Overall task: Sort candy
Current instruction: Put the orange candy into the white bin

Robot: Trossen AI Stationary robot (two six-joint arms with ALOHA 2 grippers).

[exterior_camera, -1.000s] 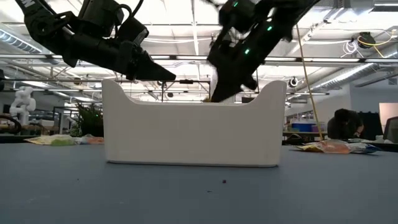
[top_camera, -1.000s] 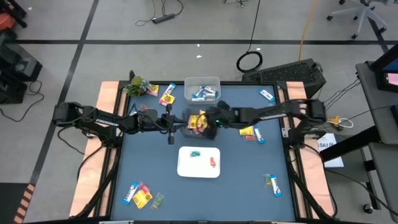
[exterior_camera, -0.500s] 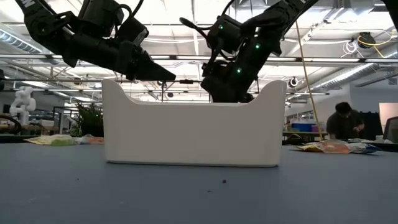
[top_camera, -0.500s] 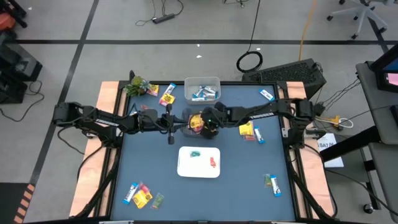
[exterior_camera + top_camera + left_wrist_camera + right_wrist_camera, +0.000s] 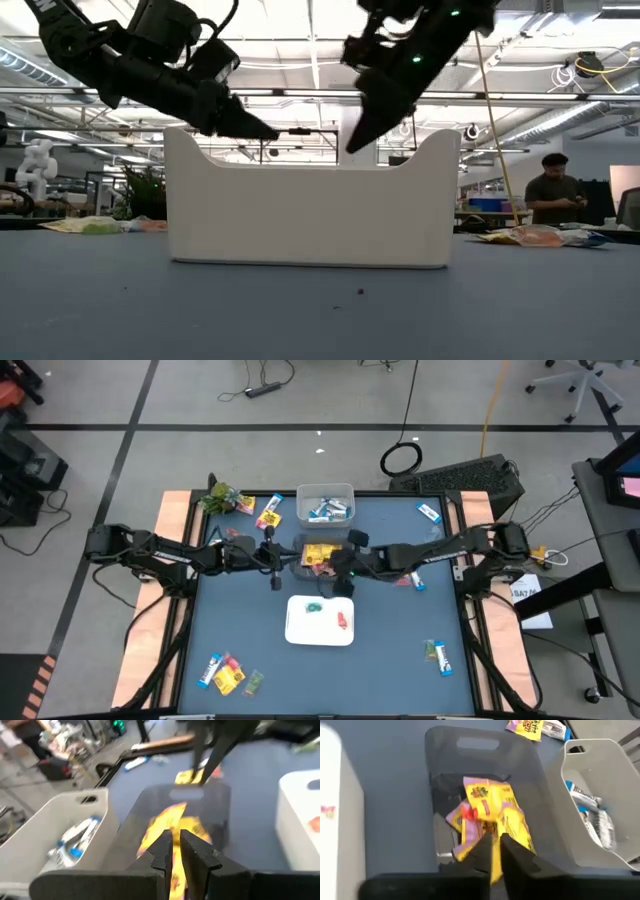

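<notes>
Yellow candy packets (image 5: 490,812) lie heaped in a dark see-through bin (image 5: 318,555) at the table's middle. Blue-and-white bars (image 5: 327,511) fill the white bin (image 5: 325,491) behind it. A green piece (image 5: 315,607) and a red piece (image 5: 343,622) lie in the white tray (image 5: 320,633) nearer me. My right gripper (image 5: 493,854) hangs shut and empty above the dark bin's near side; in the low view (image 5: 360,138) it points down above the tray wall. My left gripper (image 5: 172,847), shut, hovers at the dark bin's left end (image 5: 274,559).
Loose candy lies at the far left (image 5: 268,515) beside a green leafy thing (image 5: 220,498), at the far right (image 5: 428,512), right of the bins (image 5: 415,580), near right (image 5: 438,655) and near left (image 5: 225,672). A person stands in the room beyond (image 5: 555,195).
My right gripper dipped low behind the tray wall over the dark bin, then came up again and drew back a little toward the table's near edge, tipping from steep to slanting. The left arm kept still.
</notes>
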